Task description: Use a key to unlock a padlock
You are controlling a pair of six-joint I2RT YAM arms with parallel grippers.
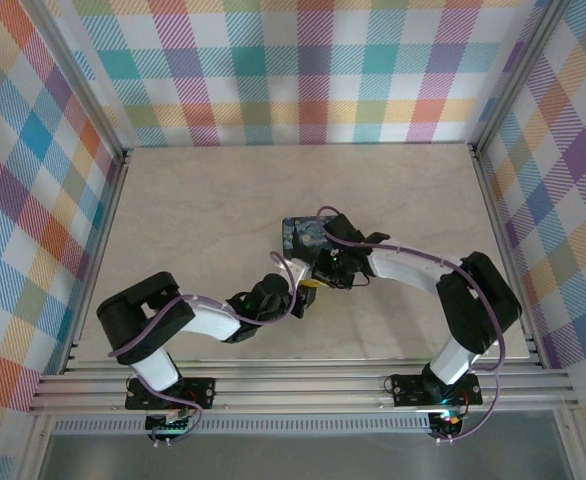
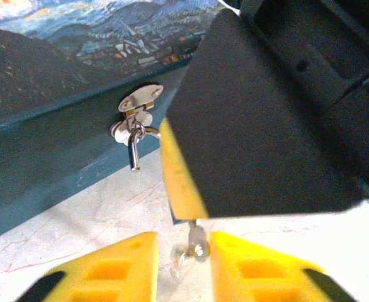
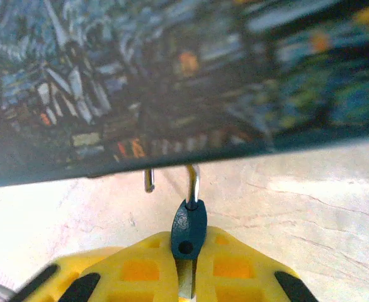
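The padlock [image 3: 187, 228] hangs by its shackle [image 3: 193, 182] from the tin [image 3: 172, 82], just above the desk [image 3: 310, 214]. My right jaws are clamped on its blue body. One shackle leg looks free, so I judge it unlocked. The key [image 2: 197, 242] sits between my left jaws, which are parted. Next I'd back the left arm straight off without snagging the key.

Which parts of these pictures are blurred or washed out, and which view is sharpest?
Top external: evenly lit, sharp throughout. Left wrist: the latch is crisp, the lower right corner is washed out white. Right wrist: the tin lid is out of focus, the padlock is clearer, the table glares at left.
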